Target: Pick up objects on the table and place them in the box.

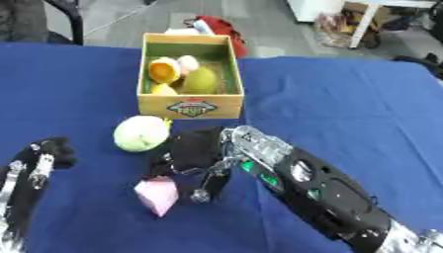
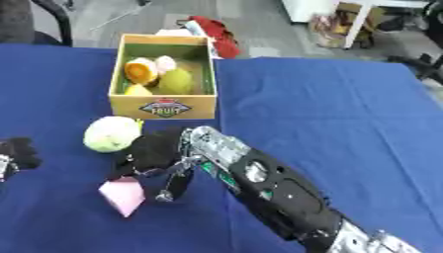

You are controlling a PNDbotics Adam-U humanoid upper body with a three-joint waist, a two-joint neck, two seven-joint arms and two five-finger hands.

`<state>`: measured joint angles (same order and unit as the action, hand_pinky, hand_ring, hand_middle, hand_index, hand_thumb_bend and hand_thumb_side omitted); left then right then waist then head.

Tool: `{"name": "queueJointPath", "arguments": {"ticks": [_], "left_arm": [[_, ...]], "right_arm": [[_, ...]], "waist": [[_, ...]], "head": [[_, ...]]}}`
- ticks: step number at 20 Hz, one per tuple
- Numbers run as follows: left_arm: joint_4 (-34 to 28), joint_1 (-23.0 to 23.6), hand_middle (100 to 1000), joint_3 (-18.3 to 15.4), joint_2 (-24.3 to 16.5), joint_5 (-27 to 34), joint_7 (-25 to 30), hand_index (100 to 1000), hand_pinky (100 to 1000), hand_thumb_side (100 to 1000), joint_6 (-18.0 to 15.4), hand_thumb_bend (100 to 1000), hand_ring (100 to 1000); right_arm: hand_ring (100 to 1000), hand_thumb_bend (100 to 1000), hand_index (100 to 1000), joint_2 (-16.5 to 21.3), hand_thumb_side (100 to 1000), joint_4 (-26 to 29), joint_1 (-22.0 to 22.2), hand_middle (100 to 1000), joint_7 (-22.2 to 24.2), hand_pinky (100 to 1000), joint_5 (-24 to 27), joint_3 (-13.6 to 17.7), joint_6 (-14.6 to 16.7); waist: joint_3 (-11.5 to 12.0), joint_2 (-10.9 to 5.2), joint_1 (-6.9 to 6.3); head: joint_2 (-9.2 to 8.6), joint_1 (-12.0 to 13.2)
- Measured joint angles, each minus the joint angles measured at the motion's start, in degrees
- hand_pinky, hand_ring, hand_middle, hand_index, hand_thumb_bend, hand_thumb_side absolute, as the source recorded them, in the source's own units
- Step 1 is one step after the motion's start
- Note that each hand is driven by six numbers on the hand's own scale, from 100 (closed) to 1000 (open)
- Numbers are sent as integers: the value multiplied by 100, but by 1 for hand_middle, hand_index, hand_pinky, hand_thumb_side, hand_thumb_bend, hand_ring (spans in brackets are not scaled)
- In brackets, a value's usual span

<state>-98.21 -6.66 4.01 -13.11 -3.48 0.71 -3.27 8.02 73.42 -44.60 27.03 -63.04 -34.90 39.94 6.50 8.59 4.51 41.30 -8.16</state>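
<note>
box (image 1: 190,106) at the far side of the blue table (image 1: 346,108) already holds several fruits. left out: a pale green ball (image 1: 141,133) and a pink block (image 1: 156,194), both just beside the right hand (image 1: 192,157), fingers relaxed, holding nothing. left hand (image 1: 54,153) idle, curled, lower left.

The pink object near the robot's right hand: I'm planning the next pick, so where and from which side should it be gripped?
The pink object is angular and faceted, lying with a point toward the near edge. Probably best pinched across its broad upper part, on opposite flat faces, coming from above and the right, where the right hand hovers. The green ball sits clear behind it.
</note>
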Motion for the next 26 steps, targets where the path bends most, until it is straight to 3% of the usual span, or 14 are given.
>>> {"name": "queueJointPath", "arguments": {"ticks": [3,8,14,17,18,19,21,22,24,26], "left_arm": [[0,0,586,0,0,0,0,750,665,765,0,100,592],[0,0,586,0,0,0,0,750,665,763,0,100,591],[0,0,586,0,0,0,0,750,665,764,0,100,591],[0,0,586,0,1,0,-1,750,666,764,0,100,590],[0,0,586,0,1,0,-1,750,666,764,0,100,590],[0,0,586,0,1,0,-1,750,666,764,0,100,590],[0,0,586,0,1,0,-1,750,666,764,0,100,590],[0,0,586,0,1,0,-1,750,666,764,0,100,590],[0,0,586,0,1,0,-1,750,666,763,0,100,589],[0,-1,586,0,1,0,0,750,666,763,0,100,589]], "right_arm": [[738,100,565,-27,225,-13,-6,477,-111,776,342,33,111],[694,100,522,-28,195,-20,-35,431,-280,763,945,224,280],[760,100,708,-19,209,-83,-136,564,-228,789,1302,452,228],[814,100,895,-18,224,-109,-136,705,-105,819,1355,455,105],[825,100,919,-18,284,-126,-136,738,-41,825,1373,454,41],[843,100,947,-18,411,-138,-136,785,30,836,1396,450,-30],[878,100,991,-19,509,-150,-155,865,178,852,1453,447,-178],[884,100,997,-21,506,-152,-179,876,248,854,1478,443,-248],[902,100,1000,-34,410,-166,-233,920,366,860,1485,418,-366],[912,100,1000,-84,392,-174,-288,936,436,863,1463,409,-436]], "waist": [[-8,0,0],[-22,0,0],[-34,0,0],[-34,0,0],[-34,0,0],[-34,0,0],[-33,0,0],[-31,0,0],[-19,0,0],[-11,0,0]], "head": [[0,0],[0,0],[-1,1],[-2,2],[-2,2],[-2,2],[-2,2],[-2,2],[-2,1],[-4,-2]]}}
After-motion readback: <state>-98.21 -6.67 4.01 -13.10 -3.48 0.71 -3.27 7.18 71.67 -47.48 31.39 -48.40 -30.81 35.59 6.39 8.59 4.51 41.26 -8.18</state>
